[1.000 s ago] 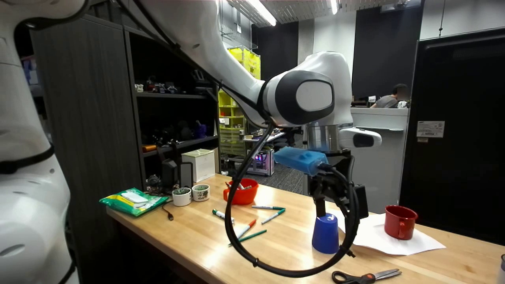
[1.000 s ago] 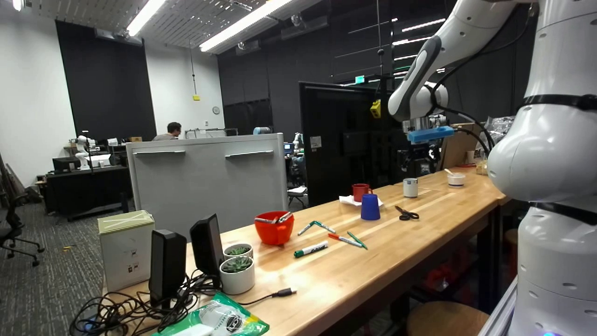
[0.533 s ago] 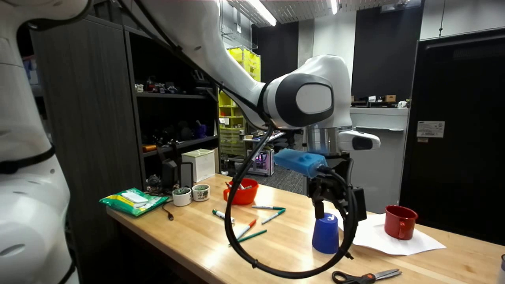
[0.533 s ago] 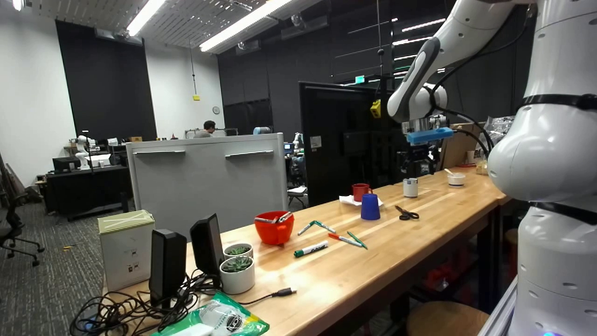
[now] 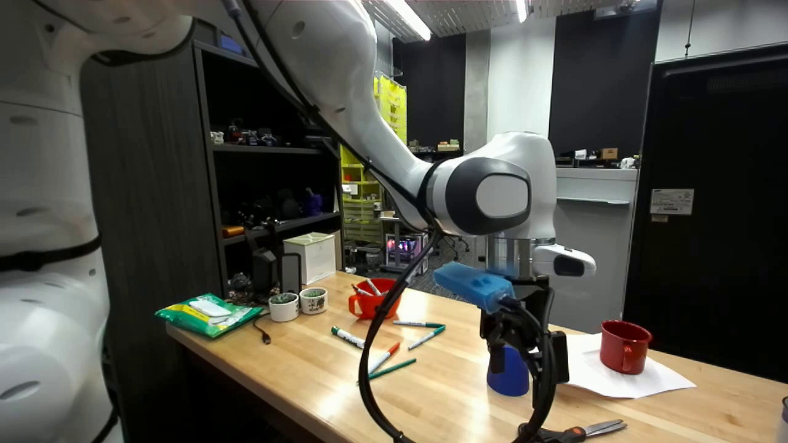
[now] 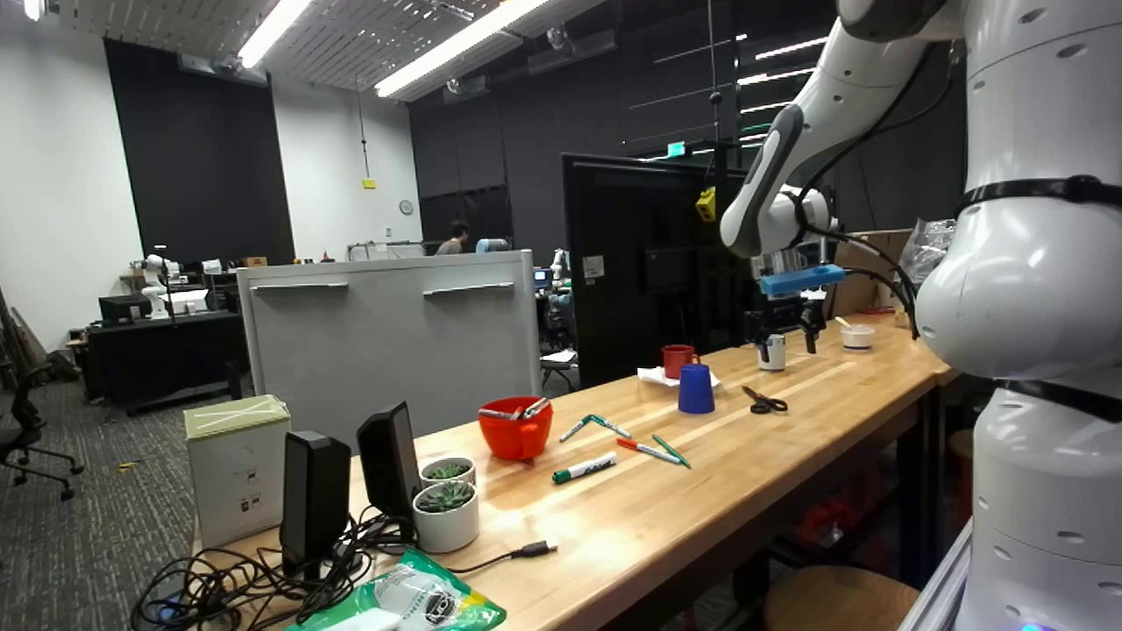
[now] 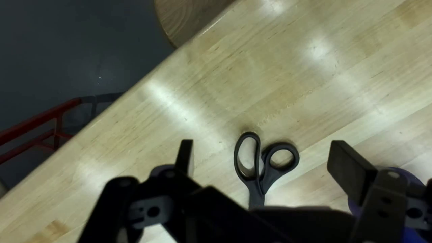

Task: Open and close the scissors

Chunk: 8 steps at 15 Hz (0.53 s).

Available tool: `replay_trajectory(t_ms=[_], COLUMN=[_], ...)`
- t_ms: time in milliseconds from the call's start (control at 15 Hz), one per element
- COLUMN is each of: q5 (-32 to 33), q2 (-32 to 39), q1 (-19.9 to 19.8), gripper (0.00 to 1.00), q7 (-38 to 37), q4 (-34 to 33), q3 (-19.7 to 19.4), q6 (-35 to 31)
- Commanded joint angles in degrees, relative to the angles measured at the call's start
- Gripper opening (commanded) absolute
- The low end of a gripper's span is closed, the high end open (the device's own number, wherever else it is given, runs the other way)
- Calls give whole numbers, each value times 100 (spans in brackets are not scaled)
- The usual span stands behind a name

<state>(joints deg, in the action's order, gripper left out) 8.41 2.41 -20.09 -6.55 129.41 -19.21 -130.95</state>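
Gripper [image 7: 263, 158], one, spread and empty, above scissors [image 7: 256, 193] lying right of the blue cup [image 6: 697, 390] in both exterior views; best lowered straight, both loops [image 7: 271, 174] centred between fingers [image 7: 351, 172] before squeezing.

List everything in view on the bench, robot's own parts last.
Box: 1, white, at one end
Speakers: 2, black, beside box
Potted succulents: 2, green, beside speakers
Cables: uncountable, black, around speakers
Packet: 1, green, near cables
Small object: 1, white, on packet
Bowl: 1, red, near succulents
Pens: several, mixed, in bowl
Markers: 4, green or red caps, near bowl
Stick: 1, green, beside markers
Cup: 1, blue, past markers
Paper: 1, white, near cup
Mug: 1, red, on paper
Scissors: 1, black-grey, near cup
Can: 1, white, past scissors
Tub: 1, white, past can
Clutter: several, mixed, far end
Arm: 1, white, overhead
Claw: 1, black, open, above scissors
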Motion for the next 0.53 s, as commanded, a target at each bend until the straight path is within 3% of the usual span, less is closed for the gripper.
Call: replay_trajectory(t_ms=[0,467], q5=[-207,-598], q2=[401,978], q1=[-4,-38], gripper=[100,100], q7=[-51,54], q4=[-305,-708], q3=[-45,-50], q6=[16,-58])
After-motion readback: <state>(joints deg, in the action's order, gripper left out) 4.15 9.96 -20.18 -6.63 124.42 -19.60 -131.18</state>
